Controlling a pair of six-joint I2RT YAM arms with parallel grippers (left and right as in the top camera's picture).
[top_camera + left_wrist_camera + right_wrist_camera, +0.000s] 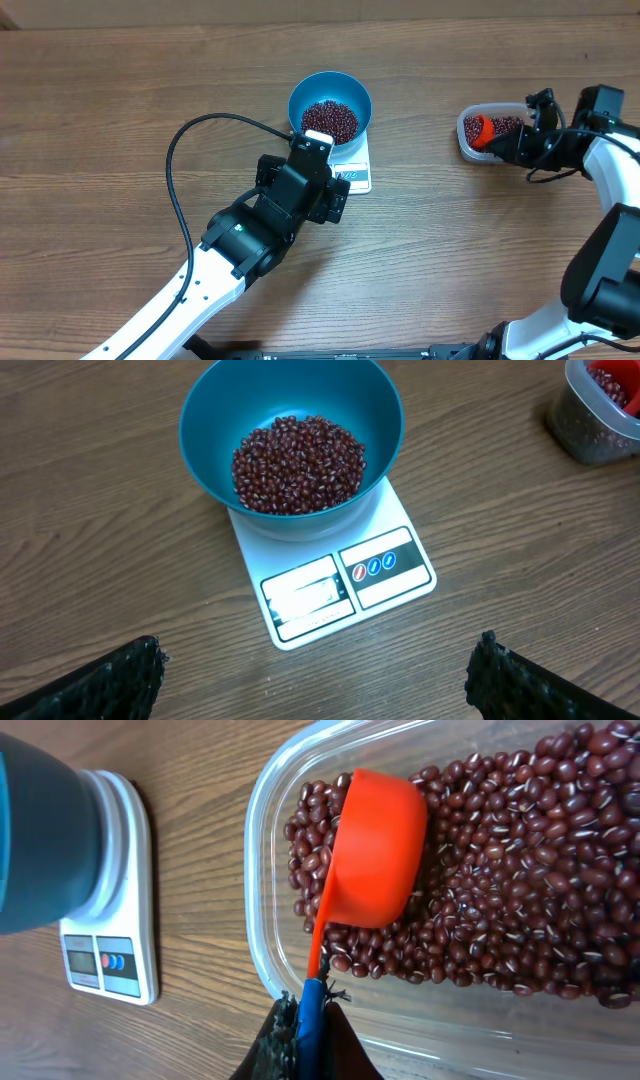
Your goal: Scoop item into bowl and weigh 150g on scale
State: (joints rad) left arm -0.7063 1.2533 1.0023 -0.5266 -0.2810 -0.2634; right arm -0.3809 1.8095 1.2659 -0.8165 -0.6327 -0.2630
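The blue bowl point(200, 450) stands on the white scale point(390, 575) with a heap of red-brown beans point(298, 465) inside. My left gripper point(318, 660) hovers open just in front of the scale's display edge, with bare wood between its fingers. At the right, my right gripper point(312, 1020) is shut on the blue handle of an orange scoop point(378, 850). The scoop's cup lies in the beans point(520, 870) of a clear tub point(262, 920), its rounded back showing. Overhead, the bowl point(300, 95) sits mid-table and the scoop point(479, 129) in the tub's left end.
The clear tub point(466, 148) lies right of the scale point(358, 175) with a stretch of bare wood between them. A black cable point(175, 190) loops over the table left of my left arm.
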